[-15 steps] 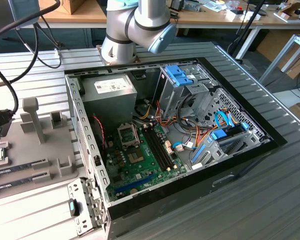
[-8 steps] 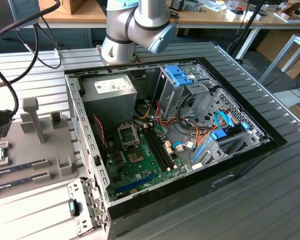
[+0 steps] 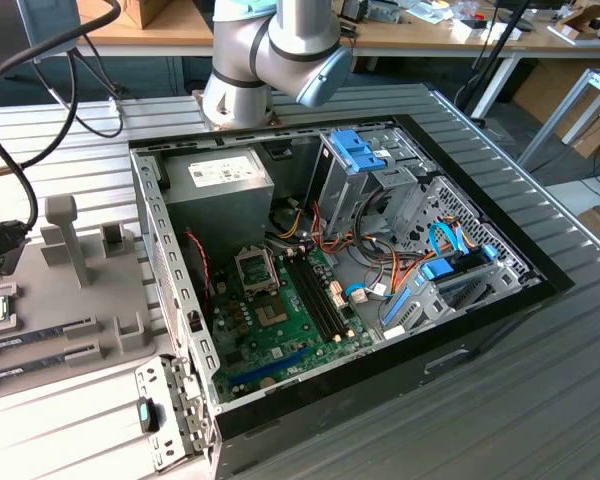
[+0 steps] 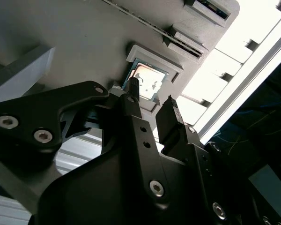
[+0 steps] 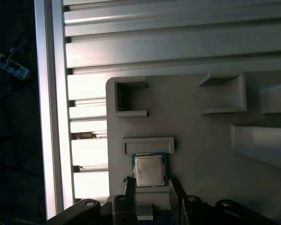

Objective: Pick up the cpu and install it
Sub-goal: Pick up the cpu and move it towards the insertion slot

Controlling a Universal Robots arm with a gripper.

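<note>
Item: cpu [image 5: 150, 170], flat, metal top up, seated in a shallow square recess of the grey holder tray [image 5: 201, 154] on the slatted table [image 5: 178, 51]; the recess likely keeps it square and reachable from above. Grasping part: hand [image 5: 152, 183], released, jaws spread to either side of the cpu, gripping nothing. Adjacent: raised recess lip and tray pockets, probably limiting finger room. Open computer case [image 3: 380, 270] with motherboard socket [image 3: 255, 268] lies well apart, toward the exterior view's right.

The gripper's [image 5: 152, 186] spread fingers [image 5: 129, 185] find bare flat holder [image 5: 201, 154] on both flanks of the cpu [image 5: 150, 169]. A raised ledge [image 5: 148, 145] walls one edge. The socket [image 3: 255, 270] lies open from above (power supply [image 3: 220, 190] and cables [image 3: 300, 225] crowd nearby).
</note>
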